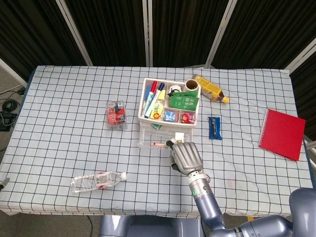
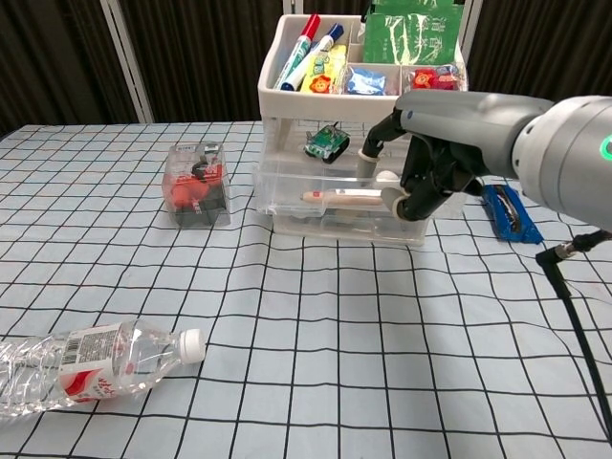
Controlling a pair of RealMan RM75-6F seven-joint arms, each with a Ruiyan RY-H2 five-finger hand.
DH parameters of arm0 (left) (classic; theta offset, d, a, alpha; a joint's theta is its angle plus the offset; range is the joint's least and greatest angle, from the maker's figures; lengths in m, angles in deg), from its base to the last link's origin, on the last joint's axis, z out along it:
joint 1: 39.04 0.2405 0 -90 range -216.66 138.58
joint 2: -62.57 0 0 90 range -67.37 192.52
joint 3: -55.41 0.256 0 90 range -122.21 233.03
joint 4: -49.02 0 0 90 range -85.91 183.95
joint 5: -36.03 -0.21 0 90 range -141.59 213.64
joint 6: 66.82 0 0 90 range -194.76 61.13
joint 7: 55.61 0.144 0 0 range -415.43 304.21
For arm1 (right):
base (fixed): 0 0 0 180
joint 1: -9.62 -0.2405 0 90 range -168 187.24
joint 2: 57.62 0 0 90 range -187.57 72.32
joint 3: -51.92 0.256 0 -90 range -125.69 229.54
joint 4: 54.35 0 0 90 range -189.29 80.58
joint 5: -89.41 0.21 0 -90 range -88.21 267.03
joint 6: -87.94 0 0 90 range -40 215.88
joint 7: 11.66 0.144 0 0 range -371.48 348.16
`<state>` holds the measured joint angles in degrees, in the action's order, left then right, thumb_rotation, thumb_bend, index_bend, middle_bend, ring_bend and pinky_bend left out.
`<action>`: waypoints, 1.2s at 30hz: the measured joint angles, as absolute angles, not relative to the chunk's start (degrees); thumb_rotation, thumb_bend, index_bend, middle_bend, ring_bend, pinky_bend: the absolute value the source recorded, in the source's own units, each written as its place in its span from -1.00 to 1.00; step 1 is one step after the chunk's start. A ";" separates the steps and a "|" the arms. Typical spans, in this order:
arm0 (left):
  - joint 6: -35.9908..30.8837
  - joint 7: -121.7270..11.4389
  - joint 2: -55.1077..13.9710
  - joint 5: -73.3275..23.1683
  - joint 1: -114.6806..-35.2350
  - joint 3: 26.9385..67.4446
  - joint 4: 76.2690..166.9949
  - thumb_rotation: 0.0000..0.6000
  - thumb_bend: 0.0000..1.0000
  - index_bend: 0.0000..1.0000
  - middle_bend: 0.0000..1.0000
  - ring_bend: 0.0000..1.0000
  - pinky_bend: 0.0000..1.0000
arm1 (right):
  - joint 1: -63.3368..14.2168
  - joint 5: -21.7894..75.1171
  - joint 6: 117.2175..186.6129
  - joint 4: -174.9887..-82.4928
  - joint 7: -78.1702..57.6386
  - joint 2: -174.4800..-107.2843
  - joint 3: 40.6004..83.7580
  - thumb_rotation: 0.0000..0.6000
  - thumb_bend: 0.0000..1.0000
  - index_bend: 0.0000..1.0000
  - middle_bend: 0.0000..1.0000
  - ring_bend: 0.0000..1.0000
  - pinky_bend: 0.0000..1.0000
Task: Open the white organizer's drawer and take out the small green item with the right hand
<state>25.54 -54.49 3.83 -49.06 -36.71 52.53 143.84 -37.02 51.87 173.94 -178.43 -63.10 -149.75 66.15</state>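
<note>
No text, brand or number can be read in either view — everything printed is too small or blurred. The green packet (image 2: 411,33) in the white organizer (image 2: 356,96) carries pale markings, and the plastic bottle (image 2: 86,365) lying on the desk (image 2: 316,382) has a red-and-white label (image 2: 84,375), yet no letters resolve on either. The yellow bottle (image 1: 210,89) behind the organizer shows print too — illegible.

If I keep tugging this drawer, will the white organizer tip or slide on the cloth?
The white organizer looks top-heavy: markers and packets stand in its upper tray, so it may tilt toward the right hand. It looks like light plastic on a tablecloth, but its base is staying put rather than sliding.
</note>
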 measured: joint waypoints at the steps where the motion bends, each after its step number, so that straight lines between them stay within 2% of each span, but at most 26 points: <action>1: 25.54 -54.52 3.85 -49.06 -36.71 52.53 143.85 1.00 -1.00 -1.00 -1.00 -1.00 -1.00 | -37.05 51.85 174.00 -178.51 -63.22 -149.82 65.99 1.00 -0.06 -0.18 0.89 0.95 0.67; 36: 25.57 -54.75 4.03 -49.21 -36.67 52.61 143.88 1.00 -1.00 -1.00 -1.00 -1.00 -1.00 | -37.80 51.13 177.00 -182.04 -66.71 -150.94 65.03 1.00 -0.07 -0.18 0.89 0.95 0.67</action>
<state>25.57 -54.75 4.03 -49.21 -36.67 52.61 143.88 -37.80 51.13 177.00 -182.04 -66.71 -150.94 65.03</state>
